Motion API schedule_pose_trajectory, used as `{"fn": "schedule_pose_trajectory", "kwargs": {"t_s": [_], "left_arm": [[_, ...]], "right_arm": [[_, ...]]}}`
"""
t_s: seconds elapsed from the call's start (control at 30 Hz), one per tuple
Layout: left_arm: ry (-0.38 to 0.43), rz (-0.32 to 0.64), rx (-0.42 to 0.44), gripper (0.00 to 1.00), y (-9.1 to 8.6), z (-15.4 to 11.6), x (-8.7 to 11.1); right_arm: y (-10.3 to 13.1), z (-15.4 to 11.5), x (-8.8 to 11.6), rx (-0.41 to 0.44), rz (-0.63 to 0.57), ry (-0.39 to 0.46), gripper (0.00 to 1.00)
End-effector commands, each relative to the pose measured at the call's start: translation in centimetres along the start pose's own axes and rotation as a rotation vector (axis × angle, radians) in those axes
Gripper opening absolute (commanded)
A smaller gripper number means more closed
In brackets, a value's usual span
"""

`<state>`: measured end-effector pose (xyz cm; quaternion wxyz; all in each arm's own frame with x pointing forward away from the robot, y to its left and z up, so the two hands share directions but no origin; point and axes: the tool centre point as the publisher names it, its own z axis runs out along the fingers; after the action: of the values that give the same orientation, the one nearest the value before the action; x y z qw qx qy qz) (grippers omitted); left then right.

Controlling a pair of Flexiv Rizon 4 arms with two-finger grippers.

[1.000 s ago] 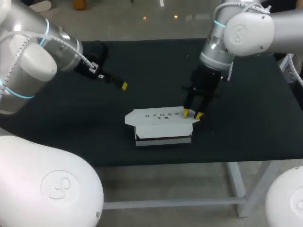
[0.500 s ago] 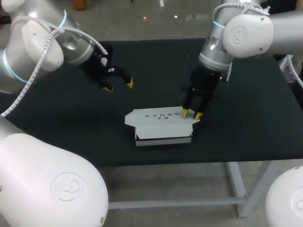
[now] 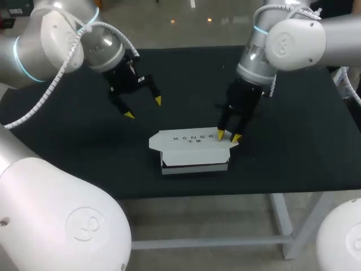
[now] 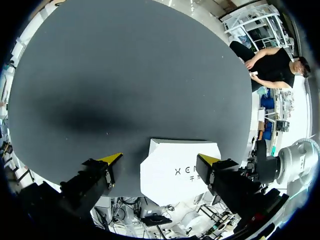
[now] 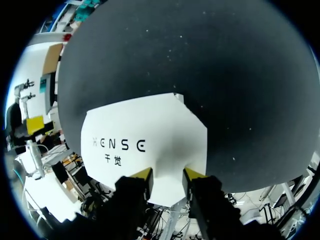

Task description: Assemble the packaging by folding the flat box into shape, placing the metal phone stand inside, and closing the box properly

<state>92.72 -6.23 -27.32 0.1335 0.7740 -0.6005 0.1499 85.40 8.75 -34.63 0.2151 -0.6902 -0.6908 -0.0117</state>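
Observation:
A white cardboard box (image 3: 192, 148) stands folded up near the table's front middle, its printed lid (image 5: 145, 140) lying flat on top. My right gripper (image 3: 228, 136) points down at the box's right end, both yellow tips resting on the lid's edge a small gap apart, with nothing clamped between them (image 5: 168, 174). Behind and to the left of the box my left gripper (image 3: 144, 108) hangs above the cloth, fingers spread wide and empty. In its wrist view the box (image 4: 180, 170) lies ahead of and below the left gripper (image 4: 162, 159). No metal phone stand shows.
The black table (image 3: 67, 141) carries only the box. Its front edge runs just in front of the box, and a grey table leg (image 3: 282, 217) shows below.
My left arm has swung toward the middle, carrying its wide-open gripper right and closer to the box. The right gripper and the box have stayed put.

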Motion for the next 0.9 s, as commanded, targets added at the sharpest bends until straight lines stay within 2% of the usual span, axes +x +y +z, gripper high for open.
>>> {"fn": "schedule_pose_trajectory", "kwargs": {"t_s": [0.03, 0.07, 0.1, 0.13, 0.2, 0.3, 0.4, 0.47, 0.53, 0.7, 0.9], "left_arm": [[-0.225, -0.135, -0.043, 1.00, -0.7, 1.2, 2.5], [-0.232, -0.136, -0.055, 1.00, -0.5, 1.5, 2.8], [-0.239, -0.142, -0.054, 0.91, -0.3, 1.8, 2.9], [-0.247, -0.124, -0.068, 0.52, 0.0, 2.1, 2.9], [-0.261, -0.080, -0.081, 0.44, 0.5, 2.4, 2.7], [-0.291, -0.064, -0.119, 0.45, 0.9, 2.9, 2.4], [-0.324, -0.104, -0.142, 0.40, 1.4, 3.5, 2.4], [-0.339, -0.102, -0.140, 0.33, 2.0, 4.0, 2.4], [-0.358, -0.102, -0.119, 0.32, 2.7, 4.5, 2.4], [-0.336, -0.086, -0.070, 0.35, 3.9, 5.5, 1.6], [-0.294, -0.070, -0.081, 0.37, 4.5, 6.1, 0.5]], "right_arm": [[-0.1, -0.1, 0.2, -0.005, 0.000, -0.001, 0.41], [-0.1, 0.0, 0.2, -0.006, 0.000, -0.001, 0.41], [-0.1, 0.0, 0.3, -0.006, -0.001, 0.000, 0.41], [-0.1, 0.1, 0.3, -0.007, -0.002, 0.001, 0.41], [0.0, 0.3, 0.3, -0.007, -0.003, 0.001, 0.41], [0.0, 0.3, 0.3, -0.007, -0.003, 0.000, 0.41], [0.0, 0.3, 0.2, -0.011, -0.004, -0.001, 0.41], [0.0, 0.3, 0.2, -0.015, -0.006, -0.001, 0.41], [0.0, 0.4, 0.1, -0.019, -0.008, 0.003, 0.41], [-0.1, 0.5, 0.0, -0.026, -0.012, 0.008, 0.41], [-0.3, 0.6, 0.0, -0.030, -0.012, 0.009, 0.41]]}}
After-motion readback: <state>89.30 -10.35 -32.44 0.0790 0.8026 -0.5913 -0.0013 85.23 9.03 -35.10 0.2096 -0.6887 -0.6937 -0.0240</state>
